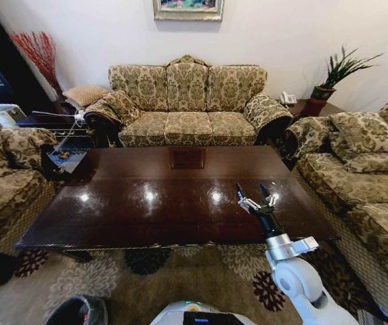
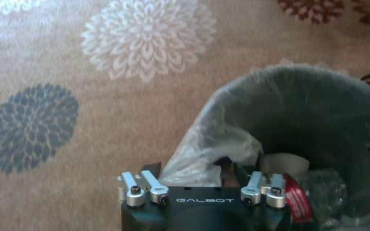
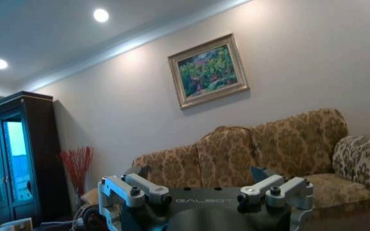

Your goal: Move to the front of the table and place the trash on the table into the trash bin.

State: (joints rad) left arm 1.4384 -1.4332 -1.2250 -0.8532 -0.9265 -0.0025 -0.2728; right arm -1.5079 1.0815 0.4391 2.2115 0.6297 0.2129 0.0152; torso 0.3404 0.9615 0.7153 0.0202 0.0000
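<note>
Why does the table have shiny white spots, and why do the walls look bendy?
Head view: the spots are lamp glare on the glossy table, and the wide lens bends the edges. Right wrist view: round ceiling lights glow overhead. Left wrist view: the carpet looks soft and blurry.

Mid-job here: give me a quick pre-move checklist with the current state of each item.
1. Table top free of trash: ok, bare glossy wood in the head view.
2. Trash bin liner open and folded over the rim: ok.
3. Trash inside the bin: ok, bottle with red label lies inside.
4. Left gripper over the bin and empty: ok.
5. Right gripper open, nothing held: ok, raised over the table's near right part.
</note>
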